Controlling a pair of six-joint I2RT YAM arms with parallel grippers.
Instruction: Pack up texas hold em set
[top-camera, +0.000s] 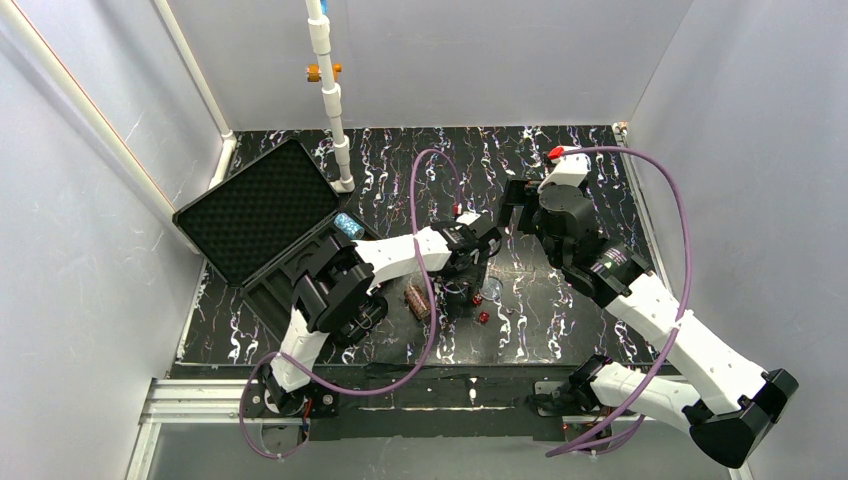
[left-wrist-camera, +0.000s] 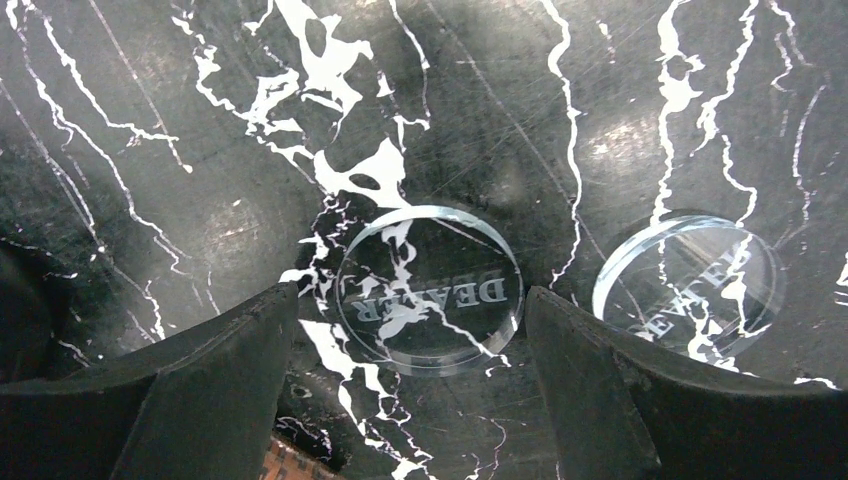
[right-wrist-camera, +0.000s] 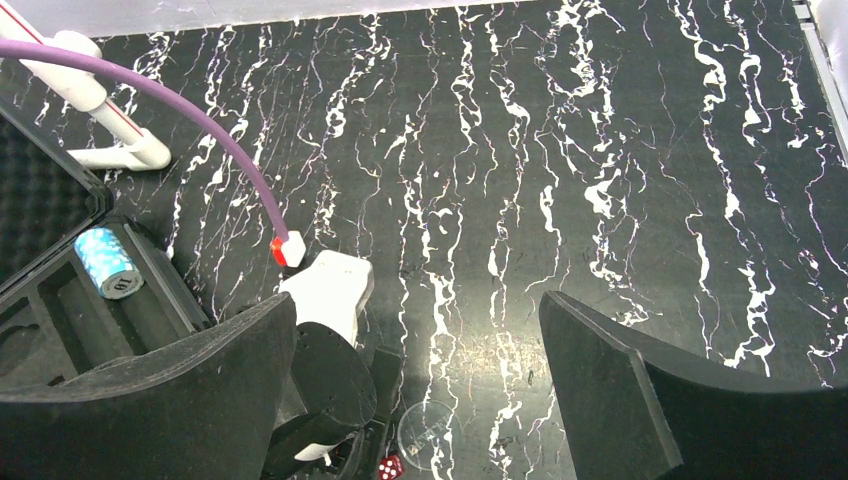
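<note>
Now | my left pincer stands apart, one finger each side of a clear disc | go low, squeeze softly on its edges | right pincer apart too

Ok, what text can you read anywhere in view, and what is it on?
"DEALER": on the clear disc central in the left wrist view, seen upside down.
"DEALER": on the second clear disc to its right, tilted, partly faint.
Mark on the end of the blue-white chip stack: too small to read.
</note>
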